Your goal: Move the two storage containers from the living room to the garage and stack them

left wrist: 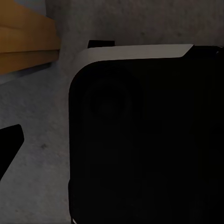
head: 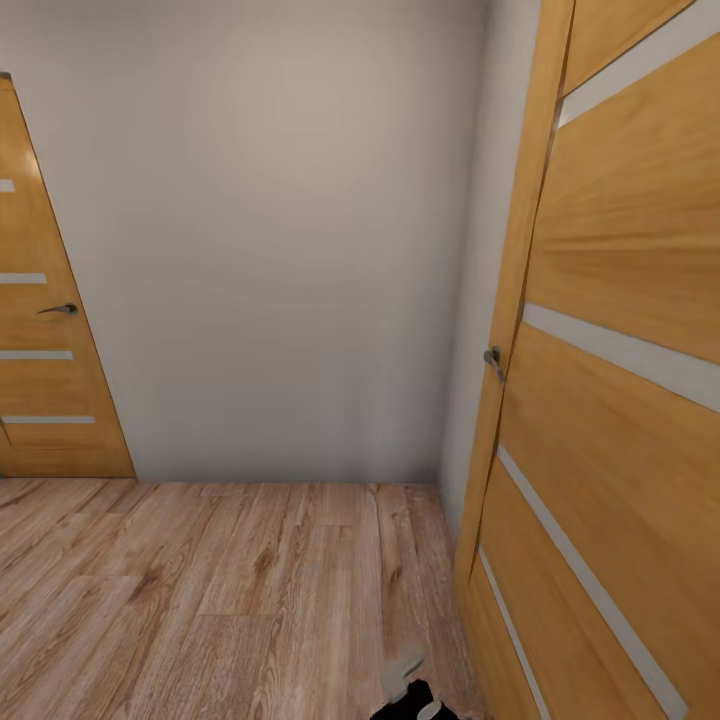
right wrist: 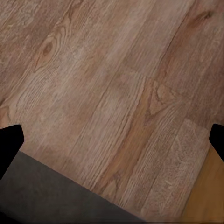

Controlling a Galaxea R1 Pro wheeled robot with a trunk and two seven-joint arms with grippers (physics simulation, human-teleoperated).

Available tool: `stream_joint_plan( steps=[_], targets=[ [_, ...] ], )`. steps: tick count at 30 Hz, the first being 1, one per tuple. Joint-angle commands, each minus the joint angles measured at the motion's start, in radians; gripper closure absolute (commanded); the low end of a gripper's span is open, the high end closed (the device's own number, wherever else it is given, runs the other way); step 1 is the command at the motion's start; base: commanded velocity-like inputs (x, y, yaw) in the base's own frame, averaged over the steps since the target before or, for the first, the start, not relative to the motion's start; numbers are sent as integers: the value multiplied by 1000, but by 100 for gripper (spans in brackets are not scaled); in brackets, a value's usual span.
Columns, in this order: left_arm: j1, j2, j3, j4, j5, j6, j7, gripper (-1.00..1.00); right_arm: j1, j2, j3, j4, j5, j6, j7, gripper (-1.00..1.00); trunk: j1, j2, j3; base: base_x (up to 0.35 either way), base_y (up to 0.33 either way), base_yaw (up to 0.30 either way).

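Right pincer (right wrist: 112, 140): 2 black fingertips spread wide, nothing pinched, light wood-plank floor (right wrist: 102, 79) below. Left pincer state cannot be told. Orange striped door (head: 620, 400) close at right; grey-white wall (head: 280, 250) ahead. Red-orange containers unsighted; direction from either pincer cannot be judged.

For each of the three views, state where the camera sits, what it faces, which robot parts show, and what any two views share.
Head view: on the robot's head, facing forward and down at a grey-white wall, orange striped doors and wood-plank floor; a dark robot part shows at the bottom edge.
Left wrist view: on the left arm, facing a black robot body panel; one dark finger.
Right wrist view: on the right arm, facing down at the floor; two dark fingers.
Shared: head and right wrist views both show the plank floor.
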Motion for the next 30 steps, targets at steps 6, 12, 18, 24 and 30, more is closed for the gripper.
stream_joint_plan(
  steps=[6, 12, 18, 24, 30],
  targets=[
    [-1, 1, 2, 0, 1, -2, -1, -100, 61, 3, 17, 96, -1, -73, -3, -100, 0, -1, -1, 0, 0, 0],
    [-1, 2, 2, 0, 1, -2, -1, -100, 88, 0, 17, 172, -1, -104, 65, -100, 0, -1, -1, 0, 0, 0],
    [-1, 2, 2, 0, 1, -2, -1, -100, 95, 3, 17, 212, -1, -134, 87, -100, 0, -1, -1, 0, 0, 0],
    [-1, 2, 2, 0, 4, -2, -1, -100, 167, -1, 17, 236, 2, -174, 90, -100, 0, -1, -1, 0, 0, 0],
    [-1, 2, 2, 0, 8, -2, -1, -100, 183, -3, 17, 276, 2, -207, 91, -100, 0, -1, -1, 0, 0, 0]
  ],
)
